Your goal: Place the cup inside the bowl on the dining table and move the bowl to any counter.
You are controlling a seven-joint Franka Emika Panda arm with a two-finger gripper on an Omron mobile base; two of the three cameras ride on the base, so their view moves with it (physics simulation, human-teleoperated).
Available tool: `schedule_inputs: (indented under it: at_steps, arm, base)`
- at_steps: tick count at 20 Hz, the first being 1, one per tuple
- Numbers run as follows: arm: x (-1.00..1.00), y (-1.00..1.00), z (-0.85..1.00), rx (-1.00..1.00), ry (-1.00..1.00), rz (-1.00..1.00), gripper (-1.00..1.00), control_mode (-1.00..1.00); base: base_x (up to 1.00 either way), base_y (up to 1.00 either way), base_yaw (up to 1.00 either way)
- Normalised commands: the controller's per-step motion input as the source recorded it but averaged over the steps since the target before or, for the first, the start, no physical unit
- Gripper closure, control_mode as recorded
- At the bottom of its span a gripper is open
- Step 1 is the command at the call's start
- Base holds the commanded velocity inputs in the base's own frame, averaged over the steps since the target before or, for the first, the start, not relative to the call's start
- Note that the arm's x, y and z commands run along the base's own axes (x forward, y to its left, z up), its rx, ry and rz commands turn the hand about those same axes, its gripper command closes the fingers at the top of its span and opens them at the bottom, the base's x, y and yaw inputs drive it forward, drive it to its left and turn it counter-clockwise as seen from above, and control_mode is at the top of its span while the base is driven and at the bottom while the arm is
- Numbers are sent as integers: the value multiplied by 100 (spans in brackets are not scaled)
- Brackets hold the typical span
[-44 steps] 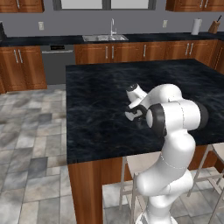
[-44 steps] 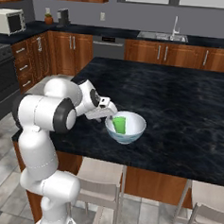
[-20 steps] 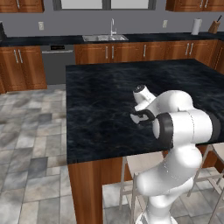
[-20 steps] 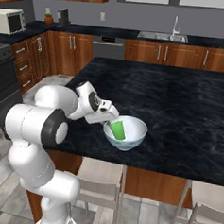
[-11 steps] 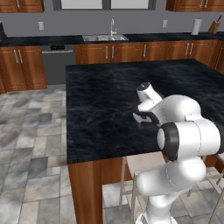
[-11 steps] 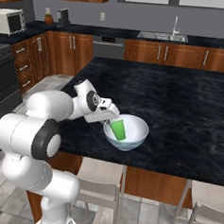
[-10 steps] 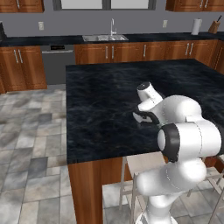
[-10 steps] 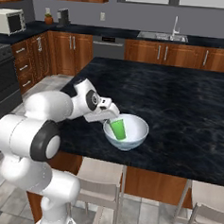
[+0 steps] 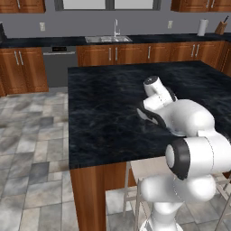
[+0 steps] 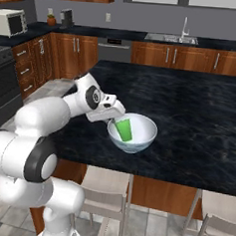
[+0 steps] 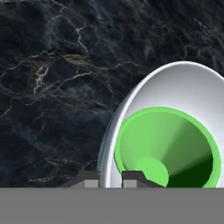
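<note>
Above dining table [image 10: 199, 120], hand [image 11: 109, 177] pinches bowl [image 10: 141, 136] rim beside cup [image 10: 123, 129].

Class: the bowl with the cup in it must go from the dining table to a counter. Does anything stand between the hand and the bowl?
Nothing visible. The hand is already at the rim of the bowl, one fingertip on each side of it, the cup inside.

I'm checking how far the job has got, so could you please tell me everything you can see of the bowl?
The bowl is wide, round and pale bluish-white, glassy, with flaring sides. It is held upright just above the black marbled dining table, near its front edge. The green cup stands inside it, leaning a little. The gripper is at the bowl's rim, its fingers closed on either side of the wall.
</note>
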Motion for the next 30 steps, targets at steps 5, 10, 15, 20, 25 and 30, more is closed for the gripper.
schedule_inputs:
  at_steps: [5,10,15,20,25,30]
  arm:
    - [-18,29,46,-3,0,0,100,-100]
    - [-23,49,39,-5,0,0,100,-100]
    - [-26,60,40,-5,0,0,100,-100]
    - [-41,60,43,-4,0,0,100,-100]
    - [-52,64,35,-5,0,2,100,-100]
    - [-53,60,35,-4,0,2,100,-100]
  base:
    - [0,0,0]
    - [0,0,0]
    - [0,0,0]
    - [0,0,0]
    - [0,0,0]
    - [0,0,0]
